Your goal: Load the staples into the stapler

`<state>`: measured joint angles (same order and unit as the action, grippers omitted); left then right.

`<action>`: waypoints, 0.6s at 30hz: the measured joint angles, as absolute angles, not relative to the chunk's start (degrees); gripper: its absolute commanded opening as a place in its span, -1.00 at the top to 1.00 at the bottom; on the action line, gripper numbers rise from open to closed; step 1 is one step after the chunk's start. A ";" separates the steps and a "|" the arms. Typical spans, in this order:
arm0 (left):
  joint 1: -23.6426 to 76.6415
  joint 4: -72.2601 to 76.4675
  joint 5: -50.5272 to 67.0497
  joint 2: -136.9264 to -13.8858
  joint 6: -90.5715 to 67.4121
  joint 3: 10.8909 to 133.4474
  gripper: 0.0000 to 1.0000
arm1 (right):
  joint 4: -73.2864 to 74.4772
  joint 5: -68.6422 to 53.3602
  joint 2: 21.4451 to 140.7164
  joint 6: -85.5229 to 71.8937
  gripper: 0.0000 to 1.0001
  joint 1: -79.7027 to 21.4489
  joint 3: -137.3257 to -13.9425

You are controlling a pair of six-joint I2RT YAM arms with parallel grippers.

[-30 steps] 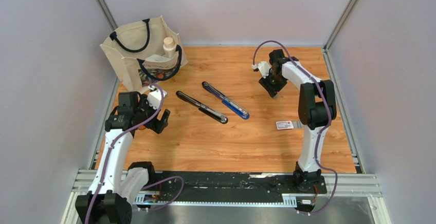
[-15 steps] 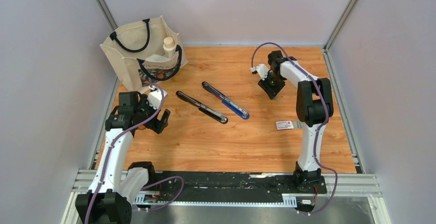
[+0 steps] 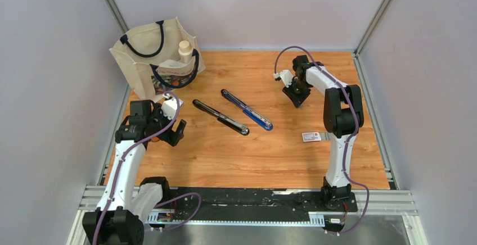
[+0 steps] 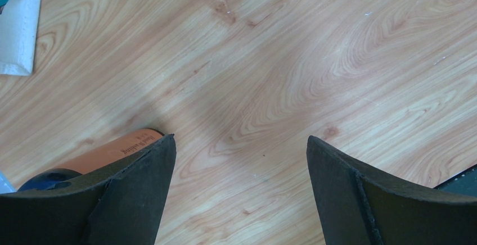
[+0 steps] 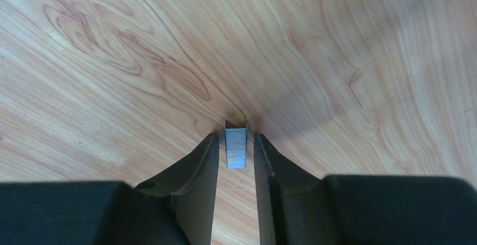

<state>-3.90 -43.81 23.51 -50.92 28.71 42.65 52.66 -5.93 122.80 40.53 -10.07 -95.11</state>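
Observation:
A short grey strip of staples (image 5: pixel 235 148) lies on the wood between the fingertips of my right gripper (image 5: pixel 235 138), with a thin gap on each side, so the jaws are narrow but open. From above, that gripper (image 3: pixel 295 98) points down at the far right of the table. The small white staple box with red print (image 3: pixel 311 137) lies nearer, beside the right arm. A black stapler (image 3: pixel 219 117) and a blue-and-black one (image 3: pixel 246 109) lie side by side mid-table. My left gripper (image 3: pixel 175 132) hangs wide open over bare wood (image 4: pixel 241 144).
A cream tote bag (image 3: pixel 157 59) holding a white bottle (image 3: pixel 184 50) stands at the far left; its corner (image 4: pixel 17 26) shows in the left wrist view. An orange printed object with a blue end (image 4: pixel 112 149) lies partly under the left finger. Grey walls enclose the table.
My right gripper has shifted slightly left and down towards the table, and its jaws have narrowed around the strip of staples. The left arm has not moved.

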 measured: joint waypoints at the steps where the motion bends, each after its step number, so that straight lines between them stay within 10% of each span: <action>1: -3.90 -43.79 23.53 -50.92 28.71 42.65 -0.88 | 52.71 -6.04 122.80 40.49 0.44 -10.07 -95.11; 18: -3.90 -43.81 23.53 -50.92 28.75 42.65 -0.88 | 52.64 -6.55 122.83 40.07 0.62 -10.22 -95.09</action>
<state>-3.90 -43.81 23.53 -50.92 28.75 42.65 52.64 -6.55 122.83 40.07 -10.22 -95.09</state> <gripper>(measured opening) 0.937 0.207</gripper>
